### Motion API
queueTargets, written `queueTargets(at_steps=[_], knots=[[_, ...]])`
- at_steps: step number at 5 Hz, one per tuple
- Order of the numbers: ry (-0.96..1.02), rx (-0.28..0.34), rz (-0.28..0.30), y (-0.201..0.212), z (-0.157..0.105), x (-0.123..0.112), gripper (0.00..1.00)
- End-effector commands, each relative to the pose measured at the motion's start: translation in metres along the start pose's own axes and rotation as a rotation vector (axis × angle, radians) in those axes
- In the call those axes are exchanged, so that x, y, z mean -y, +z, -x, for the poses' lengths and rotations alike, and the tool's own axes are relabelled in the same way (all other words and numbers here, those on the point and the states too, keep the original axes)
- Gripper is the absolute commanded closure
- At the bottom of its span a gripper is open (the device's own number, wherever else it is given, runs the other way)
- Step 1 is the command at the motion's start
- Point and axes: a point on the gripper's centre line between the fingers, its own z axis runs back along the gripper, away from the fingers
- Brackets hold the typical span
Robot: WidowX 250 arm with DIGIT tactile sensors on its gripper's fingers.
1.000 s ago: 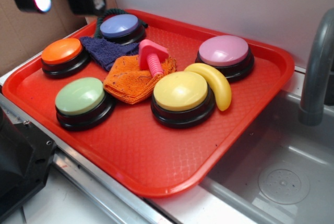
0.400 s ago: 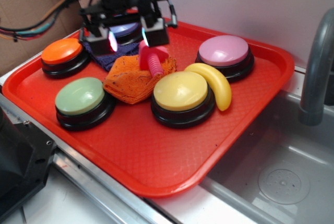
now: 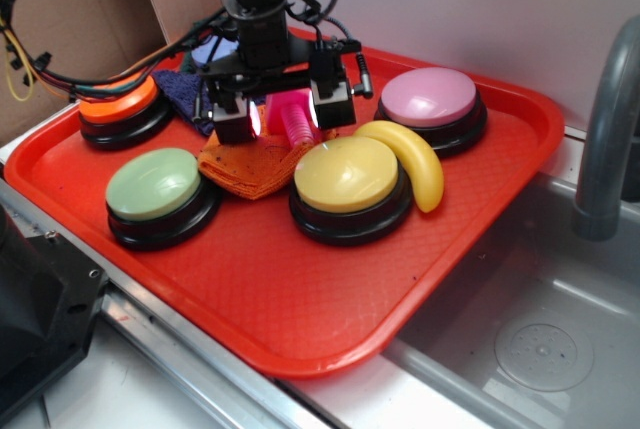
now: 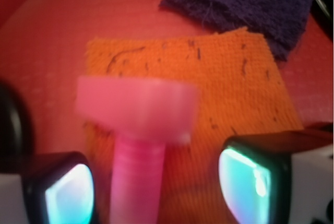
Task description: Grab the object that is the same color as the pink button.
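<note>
Blurred bolt [image 4: 136, 130] between end effector [image 4: 156, 185] fingers.

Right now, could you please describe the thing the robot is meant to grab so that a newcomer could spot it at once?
Start at the red tray beside the sink and find the orange cloth near its middle. On that cloth, between the fingers of the open tool, lies a small bolt. It is the only bright-pink piece with a ribbed shaft; the pink button is a far larger, paler dome.
</note>
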Motion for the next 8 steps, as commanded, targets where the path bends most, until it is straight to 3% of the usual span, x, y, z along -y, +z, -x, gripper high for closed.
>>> queueTargets(at_steps=[1,4,5,7,8], knots=[[0.046,0.033,0.075,0.003,-0.031,0.008,0.97],[-0.097,0.050,0.158,0.055,-0.038,-0.010,1.00],[-0.216,0.069,0.109,0.080,-0.042,-0.021,1.00],[-0.464,-0.014,0.006,0.123,-0.058,-0.063,1.00],[-0.504,-0.038,0.010,0.132,-0.058,-0.080,1.00]])
